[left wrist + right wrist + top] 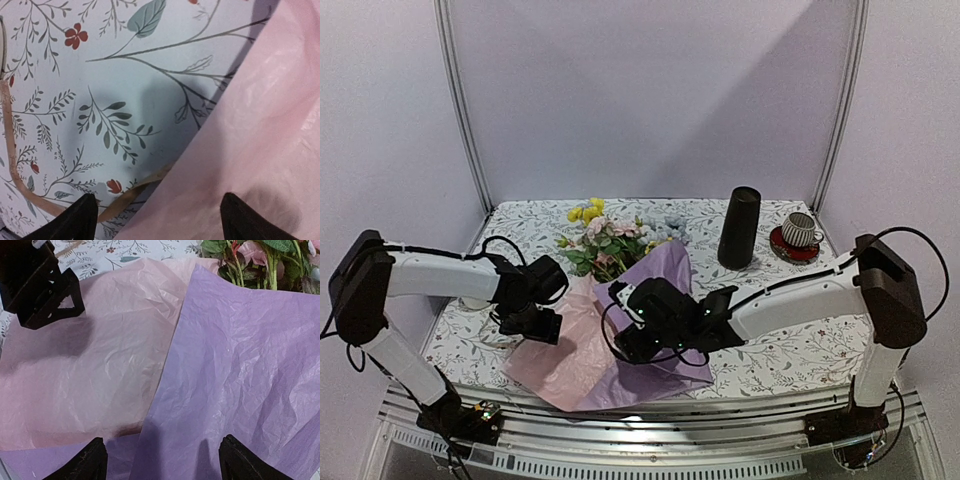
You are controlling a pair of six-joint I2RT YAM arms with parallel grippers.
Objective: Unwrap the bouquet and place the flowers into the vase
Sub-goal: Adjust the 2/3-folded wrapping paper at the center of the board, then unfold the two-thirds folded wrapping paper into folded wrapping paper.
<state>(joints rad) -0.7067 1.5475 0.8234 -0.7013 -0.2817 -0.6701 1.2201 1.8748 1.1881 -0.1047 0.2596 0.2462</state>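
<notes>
Floral-cloth worktop (790, 360): wrapping paper (570, 365) lies spread flat, evidently to free the flowers (605, 240). Open and empty, the left pincer (160, 217) and right pincer (162, 455) hang over it.

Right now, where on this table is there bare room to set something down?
Bare tablecloth at the near right, between the purple paper and the table edge. A narrower strip back left, beside the flowers. Crowded: the middle, covered by paper, and the back right, holding the vase and cup.
</notes>
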